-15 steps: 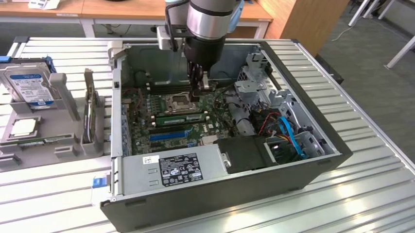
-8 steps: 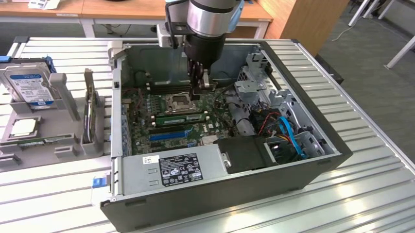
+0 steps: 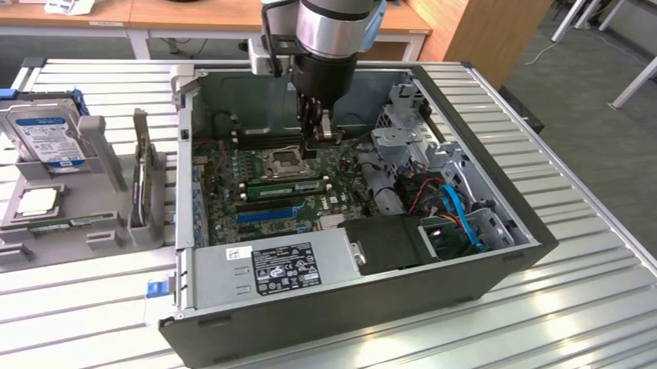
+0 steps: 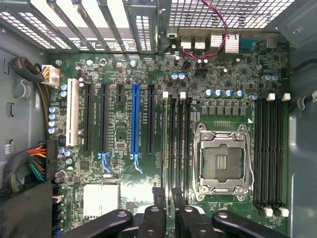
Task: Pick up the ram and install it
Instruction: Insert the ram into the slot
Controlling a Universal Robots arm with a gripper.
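- Apparently released: claw [image 3: 320,137] with fingers slightly apart, gripping nothing that I can see.
- Green ram [image 3: 288,185] sits below the claw, apart from it, beside the CPU socket [image 3: 282,163]; it seems seated.

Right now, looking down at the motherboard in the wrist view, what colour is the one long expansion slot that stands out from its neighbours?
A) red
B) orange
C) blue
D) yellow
C: the long expansion slot is bright blue, while the black slots beside it are dark.
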